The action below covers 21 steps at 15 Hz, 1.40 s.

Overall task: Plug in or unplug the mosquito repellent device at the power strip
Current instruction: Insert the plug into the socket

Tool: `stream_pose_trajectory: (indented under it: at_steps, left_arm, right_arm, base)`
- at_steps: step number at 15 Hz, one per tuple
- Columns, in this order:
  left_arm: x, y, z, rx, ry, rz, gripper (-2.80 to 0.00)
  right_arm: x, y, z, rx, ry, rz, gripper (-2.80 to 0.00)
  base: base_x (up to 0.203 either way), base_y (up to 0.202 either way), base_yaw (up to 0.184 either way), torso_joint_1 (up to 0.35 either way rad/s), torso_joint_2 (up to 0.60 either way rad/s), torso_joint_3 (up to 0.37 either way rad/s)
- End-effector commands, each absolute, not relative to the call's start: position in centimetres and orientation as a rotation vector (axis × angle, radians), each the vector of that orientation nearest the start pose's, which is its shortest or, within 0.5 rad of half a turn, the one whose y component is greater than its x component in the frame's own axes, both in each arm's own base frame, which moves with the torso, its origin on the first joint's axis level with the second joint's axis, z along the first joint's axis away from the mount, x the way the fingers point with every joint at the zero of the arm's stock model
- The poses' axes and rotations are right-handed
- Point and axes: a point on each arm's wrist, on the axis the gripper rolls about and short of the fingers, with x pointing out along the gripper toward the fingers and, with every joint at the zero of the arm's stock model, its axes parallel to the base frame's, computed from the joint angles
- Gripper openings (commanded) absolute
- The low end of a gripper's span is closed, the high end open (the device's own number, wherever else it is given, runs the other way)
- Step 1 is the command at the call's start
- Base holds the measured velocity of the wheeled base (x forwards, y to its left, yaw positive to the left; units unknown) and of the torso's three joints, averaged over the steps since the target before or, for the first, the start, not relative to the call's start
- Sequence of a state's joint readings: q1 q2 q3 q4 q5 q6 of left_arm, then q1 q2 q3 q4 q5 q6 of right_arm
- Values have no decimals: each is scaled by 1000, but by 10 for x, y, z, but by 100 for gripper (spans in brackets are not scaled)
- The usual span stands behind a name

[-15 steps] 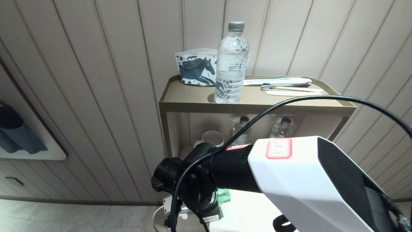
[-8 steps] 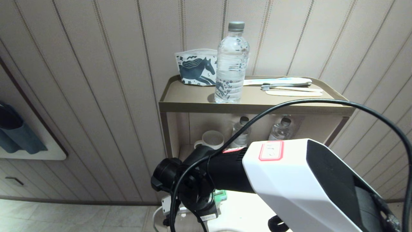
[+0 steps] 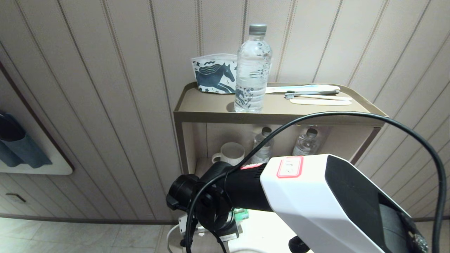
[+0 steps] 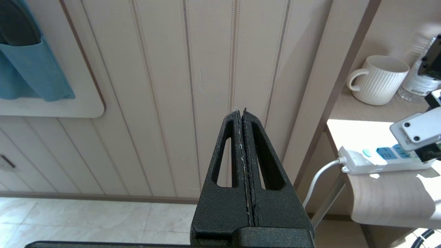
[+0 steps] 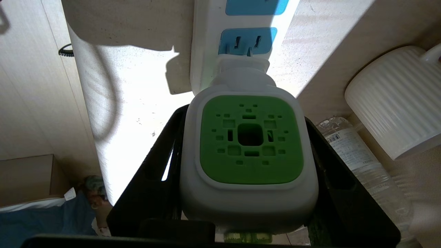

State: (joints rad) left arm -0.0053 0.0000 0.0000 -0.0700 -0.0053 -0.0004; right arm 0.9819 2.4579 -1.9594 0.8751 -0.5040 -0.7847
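My right tool (image 5: 248,193) grips the mosquito repellent device (image 5: 249,151) by its sides, plug end at the blue socket of the power strip (image 5: 210,44) on the lower shelf; one prong still shows — not fully seated. Over the last second my right arm has dropped slightly in the head view — likely pressing in. Left tool (image 4: 243,137) parked beside the shelf, clenched on nothing.
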Motion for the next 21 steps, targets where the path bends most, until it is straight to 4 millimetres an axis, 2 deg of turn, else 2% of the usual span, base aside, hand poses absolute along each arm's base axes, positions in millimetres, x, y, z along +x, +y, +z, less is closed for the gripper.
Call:
stream_pose_trajectory:
  at_steps: [1, 8, 21]
  left_arm:
    - [-23, 0, 83, 0, -71, -10, -280]
    - [-23, 0, 83, 0, -71, -9, -280]
    - [-23, 0, 83, 0, -71, -10, -280]
  right_arm:
    - [255, 361, 69, -1646, 876, 836, -280]
    - [261, 361, 71, -1616, 850, 818, -280]
    - [260, 358, 90, -1592, 816, 806, -280]
  base:
    - [0, 0, 0, 0, 0, 0]
    - [0, 0, 0, 0, 0, 0]
    - [0, 0, 0, 0, 0, 0]
